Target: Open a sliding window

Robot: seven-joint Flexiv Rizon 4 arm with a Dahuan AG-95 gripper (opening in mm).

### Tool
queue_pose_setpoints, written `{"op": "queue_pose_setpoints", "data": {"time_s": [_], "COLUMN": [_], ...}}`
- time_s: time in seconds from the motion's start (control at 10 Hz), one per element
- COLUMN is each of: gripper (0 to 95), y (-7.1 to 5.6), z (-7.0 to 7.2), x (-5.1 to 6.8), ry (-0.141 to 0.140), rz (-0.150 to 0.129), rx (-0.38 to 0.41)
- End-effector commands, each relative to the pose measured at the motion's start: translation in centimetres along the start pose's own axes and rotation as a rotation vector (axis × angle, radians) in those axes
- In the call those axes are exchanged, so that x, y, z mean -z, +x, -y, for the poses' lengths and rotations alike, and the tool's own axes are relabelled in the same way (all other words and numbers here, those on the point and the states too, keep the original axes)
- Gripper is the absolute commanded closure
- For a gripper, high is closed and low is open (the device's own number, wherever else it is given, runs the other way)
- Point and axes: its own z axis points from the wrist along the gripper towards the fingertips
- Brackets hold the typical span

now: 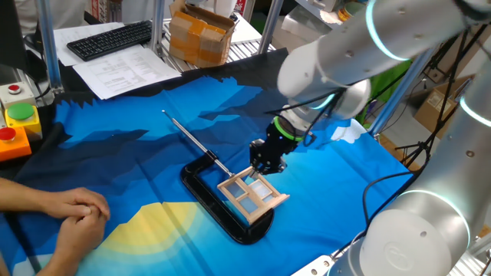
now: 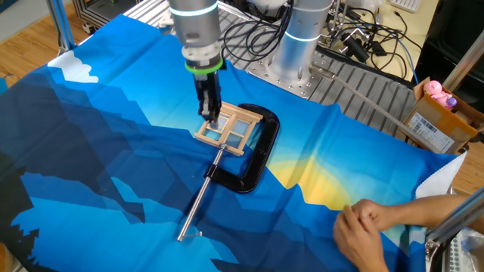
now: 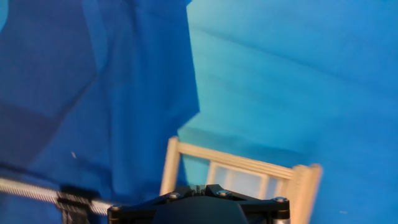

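A cluttered lab bench fills the background: a keyboard (image 1: 111,38), loose papers and a cardboard box (image 1: 201,32) sit beyond a surface (image 1: 138,115) draped in a blue mountain-print cloth with a yellow patch. At the middle of the cloth lies the sliding window (image 1: 252,193), a small frame of pale unpainted wood with cross bars and bluish translucent panes, held in the mouth of a glossy black C-shaped clamp (image 1: 222,211) whose thin threaded metal rod (image 1: 192,138) runs away toward ten o'clock in one fixed view. The window lies flat, its long axis running roughly from ten to four o'clock in that view.

The pincer (image 1: 261,163) of the grey arm stands nearly upright over the window's one o'clock edge, so the window stretches away from it toward seven o'clock. Its dark fingertips appear to be at or on the frame, and they are closed, not spread, but whether they are pinching a bar cannot be told; the hand view shows only the black housing above the wooden rails.

A person's clasped hands (image 1: 77,211) rest at the surface's edge, well apart from the clamp. The sash probably must be drawn along the frame's rails.
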Motion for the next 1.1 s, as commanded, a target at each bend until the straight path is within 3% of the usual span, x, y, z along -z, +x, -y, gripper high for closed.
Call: {"op": "queue_pose_setpoints", "data": {"time_s": [0.1, 0.5, 0.9, 1.1], "gripper": [95.0, 95.0, 95.0, 95.0], "y": [-0.07, 0.3, 0.65, 0.76], "z": [-0.27, -0.28, 0.03, 0.16], "x": [0.25, 0.25, 0.02, -0.19], "ry": [-0.001, 0.011, 0.06, 0.067], "rz": [-0.004, -0.002, 0.026, 0.037], "rx": [-0.011, -0.021, 0.001, 0.001]}}
